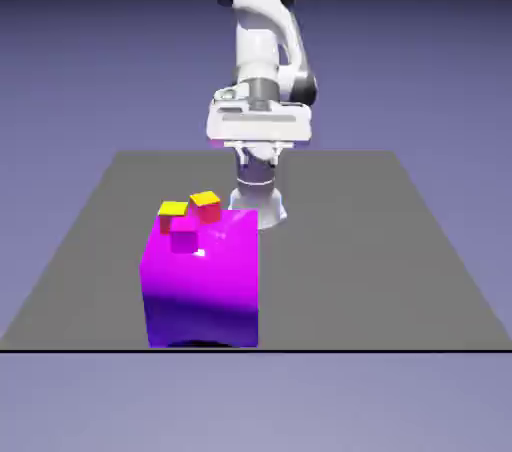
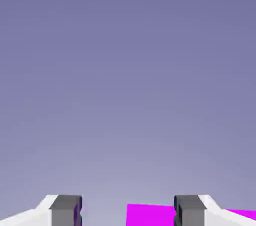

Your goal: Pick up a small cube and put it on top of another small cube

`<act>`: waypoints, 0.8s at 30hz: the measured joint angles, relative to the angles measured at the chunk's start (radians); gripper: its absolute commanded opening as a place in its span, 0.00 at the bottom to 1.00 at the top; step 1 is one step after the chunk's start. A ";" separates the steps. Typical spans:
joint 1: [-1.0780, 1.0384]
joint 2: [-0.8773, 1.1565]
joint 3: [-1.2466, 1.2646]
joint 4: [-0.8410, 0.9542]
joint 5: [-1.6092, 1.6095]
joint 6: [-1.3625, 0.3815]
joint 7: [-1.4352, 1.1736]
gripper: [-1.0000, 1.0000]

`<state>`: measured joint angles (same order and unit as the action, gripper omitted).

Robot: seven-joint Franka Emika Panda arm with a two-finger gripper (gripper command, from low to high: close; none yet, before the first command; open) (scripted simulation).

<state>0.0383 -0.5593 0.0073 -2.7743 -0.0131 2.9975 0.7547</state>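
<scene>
Two small cubes point(image 1: 173, 210) point(image 1: 205, 204) — red sides, yellow tops — sit near each other, apart, on a big magenta block point(image 1: 203, 285); a smaller magenta cube point(image 1: 184, 235) lies just in front of them.

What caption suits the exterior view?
White arm raised behind a magenta block bearing two small yellow-topped cubes, neither yet stacked.

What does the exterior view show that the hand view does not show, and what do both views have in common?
Only the exterior view shows the white arm, the grey table and two small cubes with yellow tops on the magenta block. Only the hand view shows the gripper up close, open with nothing between its grey fingertips. Both share the blue-violet backdrop and the magenta block, which in the hand view is only a sliver at the bottom edge.
</scene>
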 measured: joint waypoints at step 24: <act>-0.122 0.762 -0.699 0.526 0.243 -1.022 0.000 0.50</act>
<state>-0.0841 0.2023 -0.6914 -2.2481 0.2304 1.9757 0.7548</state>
